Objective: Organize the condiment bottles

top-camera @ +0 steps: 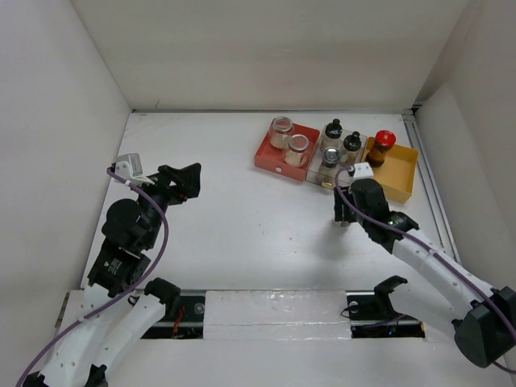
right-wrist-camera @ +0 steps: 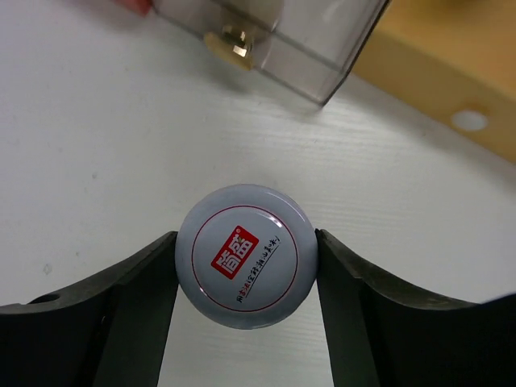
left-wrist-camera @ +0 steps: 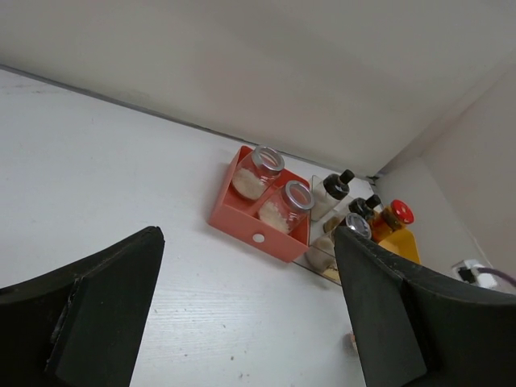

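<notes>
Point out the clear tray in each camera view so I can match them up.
Top view: the clear tray sits right of center, between the red tray and the yellow tray.
Left wrist: the clear tray is right of center, just right of the red tray.
Right wrist: its corner fills the top edge, beyond the white-lidded jar.
Shared landmark: the yellow tray, beside it in all three.
</notes>
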Controlling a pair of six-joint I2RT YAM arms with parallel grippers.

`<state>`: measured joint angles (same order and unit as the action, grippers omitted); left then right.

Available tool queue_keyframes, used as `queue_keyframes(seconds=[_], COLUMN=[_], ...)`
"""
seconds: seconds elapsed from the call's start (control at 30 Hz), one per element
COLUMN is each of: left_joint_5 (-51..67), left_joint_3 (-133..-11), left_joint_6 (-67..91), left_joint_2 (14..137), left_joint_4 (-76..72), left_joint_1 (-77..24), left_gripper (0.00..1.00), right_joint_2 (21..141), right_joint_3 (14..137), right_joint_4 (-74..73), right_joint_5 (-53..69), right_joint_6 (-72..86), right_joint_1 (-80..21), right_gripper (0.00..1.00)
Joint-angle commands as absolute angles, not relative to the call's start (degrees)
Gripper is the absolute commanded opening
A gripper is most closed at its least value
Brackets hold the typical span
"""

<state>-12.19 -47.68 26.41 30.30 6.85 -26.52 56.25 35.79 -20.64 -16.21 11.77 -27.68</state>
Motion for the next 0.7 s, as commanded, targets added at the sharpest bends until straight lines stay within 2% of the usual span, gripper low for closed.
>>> queue_keyframes(seconds=[0.0,0.13,0.37,0.67], left_joint_5=[-11.4,-11.4,-10.7,-11.3], left_joint_3=[-48.4,-48.4,-49.0,-49.0], left_joint_6=[26.0,26.0,26.5,26.5], left_joint_2=[30.7,31.3,32.7,32.1], left_joint_4=[4.7,4.7,4.7,4.7], left_joint_1=[-26.4,-26.4,-26.4,-26.4], left_gripper=[0.83,0.86,0.92,0.95], right_joint_2=[50.2,52.8,62.8,83.7], right_joint_3=[44.9,49.6,51.2,63.1], right_joint_4=[-12.5,-8.3,5.6,10.6], right_joint_5=[-24.4,-24.5,-12.8,-6.2], right_joint_6=[7.0,4.1,5.8,6.5], right_joint_1=[-25.7,-13.8,3.6,12.8], right_gripper=[0.48,0.47,0.44,0.48])
